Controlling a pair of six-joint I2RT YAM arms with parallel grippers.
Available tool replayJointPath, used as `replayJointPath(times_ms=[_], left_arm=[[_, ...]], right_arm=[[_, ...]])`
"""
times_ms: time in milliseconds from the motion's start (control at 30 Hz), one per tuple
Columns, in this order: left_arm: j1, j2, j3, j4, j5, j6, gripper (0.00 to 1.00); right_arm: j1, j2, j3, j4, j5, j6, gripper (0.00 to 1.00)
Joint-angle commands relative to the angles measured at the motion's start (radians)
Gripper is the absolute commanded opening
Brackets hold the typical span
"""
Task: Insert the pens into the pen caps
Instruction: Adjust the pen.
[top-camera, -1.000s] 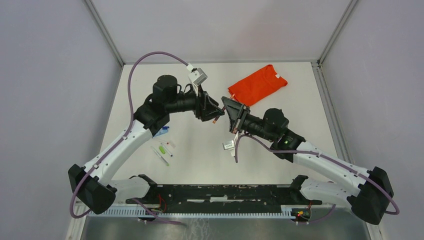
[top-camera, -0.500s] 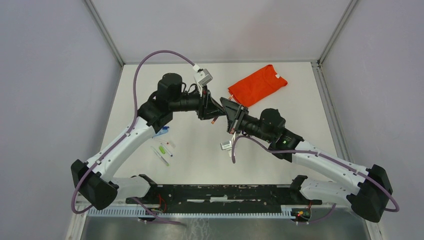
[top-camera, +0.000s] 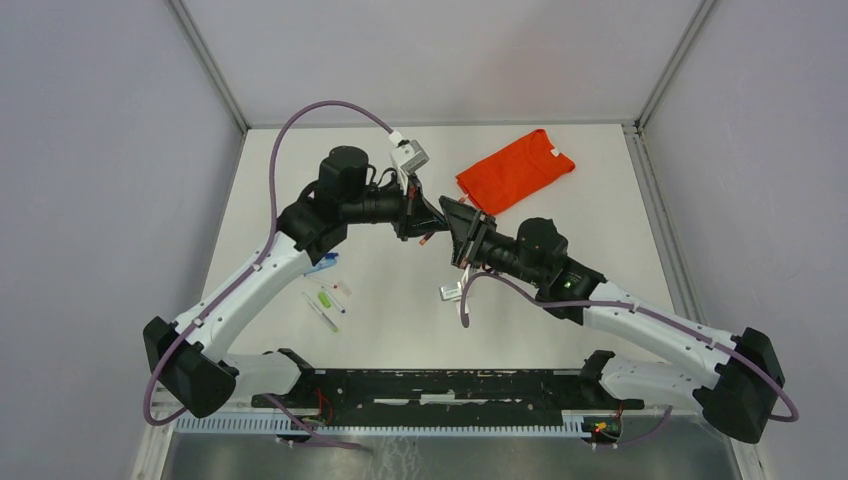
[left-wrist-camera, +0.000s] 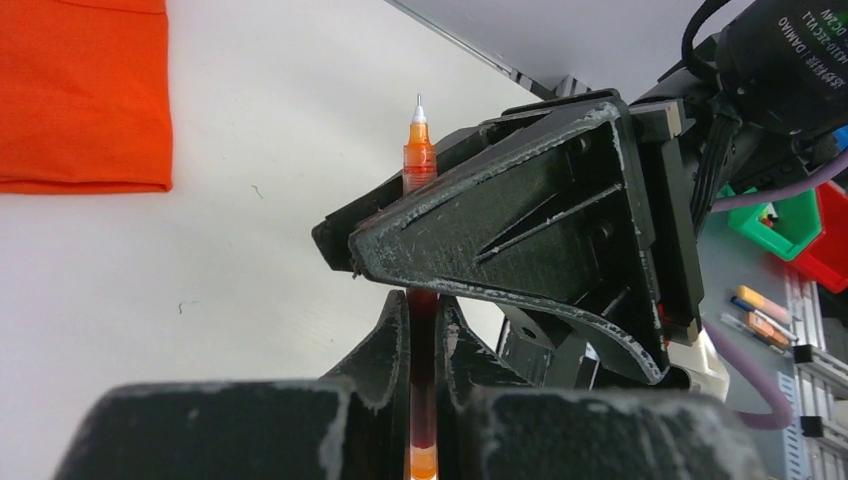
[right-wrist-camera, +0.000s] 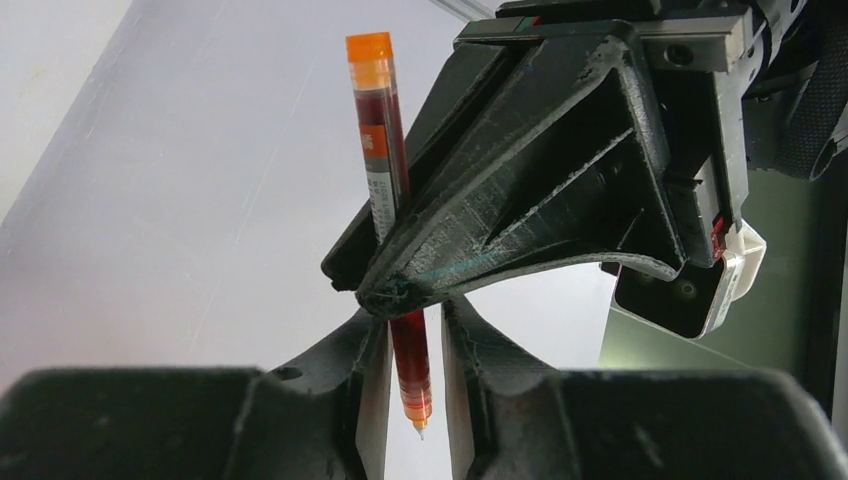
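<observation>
Now | left pincer (left-wrist-camera: 422, 312) clamped on orange pen (left-wrist-camera: 419, 160), tip toward 12 o'clock | right pincer (right-wrist-camera: 415, 322) slightly apart around same pen | spare pens (top-camera: 322, 300) on tabletop (top-camera: 400, 310), 8 o'clock of pincers

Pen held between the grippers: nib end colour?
Orange section on the pen, metal nib; clearest in left wrist view.

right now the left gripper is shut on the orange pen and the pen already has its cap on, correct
Not quite. The left gripper is shut on the orange pen, but the pen has no cap on. The left wrist view shows its bare fine tip sticking out at the far end, and the right wrist view shows that same uncovered point.
</observation>
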Motion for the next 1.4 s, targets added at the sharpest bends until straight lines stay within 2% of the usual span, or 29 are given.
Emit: replayJointPath(times_ms=[0,133,300,400,500,667,800,867,1000,1133,1233,1367], left_arm=[[-0.003,-0.005,0.025,-0.014,-0.086,0.094,0.02],[-0.004,-0.009,0.023,-0.013,-0.155,0.099,0.02],[-0.002,-0.048,-0.013,0.036,-0.293,0.081,0.02],[-0.002,-0.106,-0.067,0.101,-0.427,0.062,0.02],[-0.001,-0.167,-0.123,0.153,-0.564,0.051,0.02],[0.001,-0.244,-0.173,0.179,-0.687,0.056,0.02],[0.003,-0.284,-0.215,0.193,-0.777,0.055,0.02],[0.004,-0.295,-0.227,0.194,-0.804,0.055,0.02],[0.005,-0.307,-0.245,0.199,-0.874,0.043,0.02],[0.007,-0.333,-0.279,0.227,-0.931,0.021,0.02],[0.011,-0.348,-0.296,0.234,-0.947,0.008,0.02],[0.015,-0.359,-0.302,0.238,-0.988,0.0,0.02]], right_arm=[[0.014,-0.044,0.019,0.015,-0.021,-0.052,0.32],[0.014,-0.089,-0.006,-0.035,-0.015,-0.035,0.45],[0.014,-0.173,-0.087,-0.058,-0.028,0.037,0.51],[0.015,-0.244,-0.171,-0.031,-0.058,0.156,0.51],[0.015,-0.319,-0.257,0.039,-0.108,0.384,0.52],[0.014,-0.427,-0.435,0.303,-0.183,0.873,0.52],[0.014,-0.434,-0.531,0.507,-0.072,1.313,0.51],[0.014,-0.42,-0.534,0.536,0.019,1.51,0.51],[0.014,-0.381,-0.486,0.447,0.174,1.816,0.54],[0.014,-0.322,-0.391,0.228,0.289,1.977,0.59],[0.013,-0.262,-0.305,0.036,0.351,2.029,0.64],[0.014,-0.187,-0.241,-0.089,0.418,2.087,0.67]])
